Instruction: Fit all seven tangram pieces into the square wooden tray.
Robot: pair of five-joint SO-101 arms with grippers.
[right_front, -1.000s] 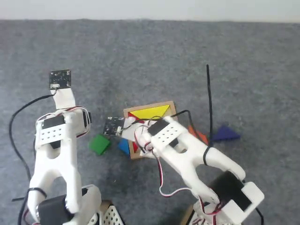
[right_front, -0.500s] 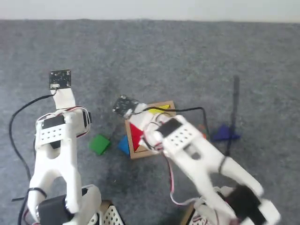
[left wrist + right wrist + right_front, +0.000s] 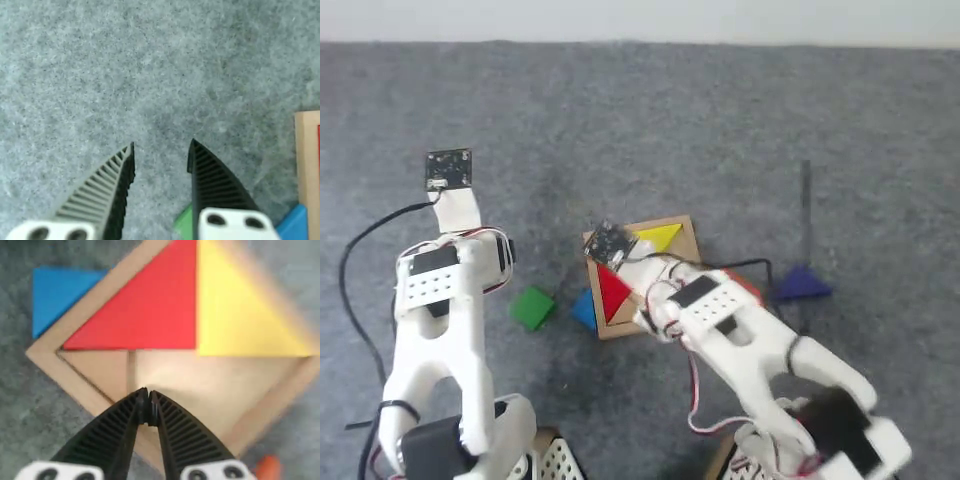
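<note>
Centre frame: tray (image 3: 200, 385) part-hidden by right arm (image 3: 740, 330) | inside 3: red triangle (image 3: 611, 288), yellow triangle (image 3: 658, 238), small wood-coloured triangle | outside 4: green piece (image 3: 532, 308), blue piece (image 3: 584, 310), purple piece (image 3: 802, 284), orange sliver (image 3: 745, 287) | left fingers (image 3: 202, 165) spread | right fingers (image 3: 145, 402) clenched empty over tray

Soft, even light (faint shadows)

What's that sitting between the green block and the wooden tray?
A blue piece lies between the green block and the tray, right beside the tray's edge. The high view shows it.
</note>
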